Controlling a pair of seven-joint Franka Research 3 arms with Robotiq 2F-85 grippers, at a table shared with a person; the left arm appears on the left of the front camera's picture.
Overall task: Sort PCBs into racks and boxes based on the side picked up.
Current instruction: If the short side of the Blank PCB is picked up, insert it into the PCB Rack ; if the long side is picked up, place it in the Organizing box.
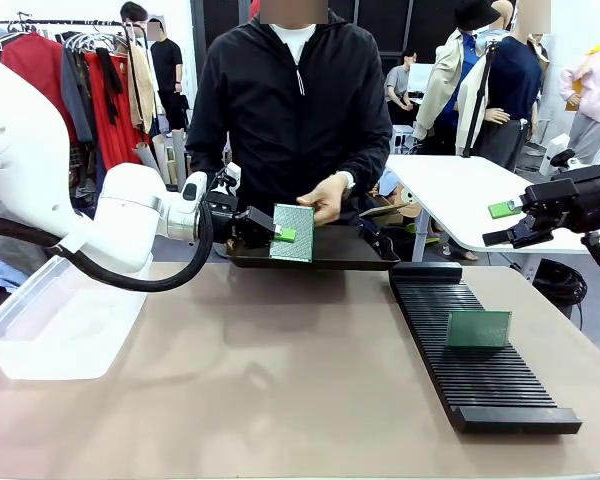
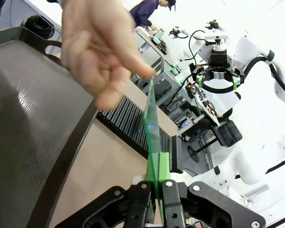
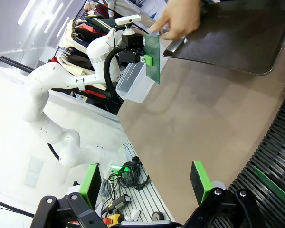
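Observation:
My left gripper [image 1: 285,234] is shut on the left edge of a green PCB [image 1: 293,232], held upright above the dark tray [image 1: 340,255] at the table's far edge. The person's hand [image 1: 325,197] touches the board's top right corner. In the left wrist view the PCB [image 2: 152,128] runs edge-on up from my pads [image 2: 164,164] to the person's fingers [image 2: 104,52]. A second PCB [image 1: 478,328] stands in a slot of the black rack [image 1: 475,350] on the right. My right gripper [image 1: 502,223] hovers open off the table's right side, its pads [image 3: 200,180] with nothing between them.
The clear plastic box [image 1: 60,320] sits at the table's left edge, below my left arm. A white side table [image 1: 460,195] stands behind the right gripper. People and a clothes rail are in the background.

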